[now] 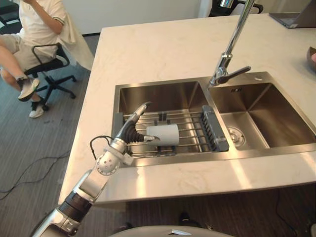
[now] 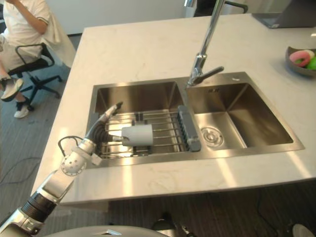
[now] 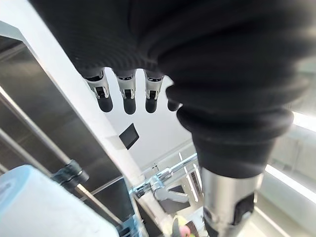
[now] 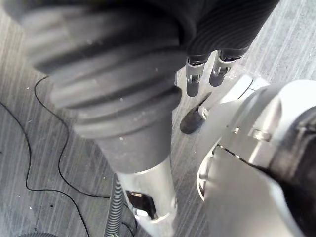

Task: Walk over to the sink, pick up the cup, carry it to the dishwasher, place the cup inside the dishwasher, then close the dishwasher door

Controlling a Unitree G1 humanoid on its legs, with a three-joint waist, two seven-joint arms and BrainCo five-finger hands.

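Observation:
A white cup (image 1: 163, 134) lies on its side on a wire rack (image 1: 190, 140) across the left basin of the steel sink (image 1: 158, 95). My left hand (image 1: 129, 130) reaches into that basin from the lower left and is open. The four fingers point up over the rack, and the thumb sits right at the cup's left end. In the left wrist view the cup (image 3: 39, 207) shows pale, in the lower left corner. My right hand (image 4: 195, 74) hangs low over the grey floor, fingers relaxed and holding nothing.
A tall chrome faucet (image 1: 231, 47) stands between the two basins; the right basin (image 1: 264, 116) has a drain. A bowl of fruit (image 2: 300, 59) and a laptop (image 1: 296, 19) sit on the counter at the far right. A person (image 1: 29, 34) sits on an office chair at the left.

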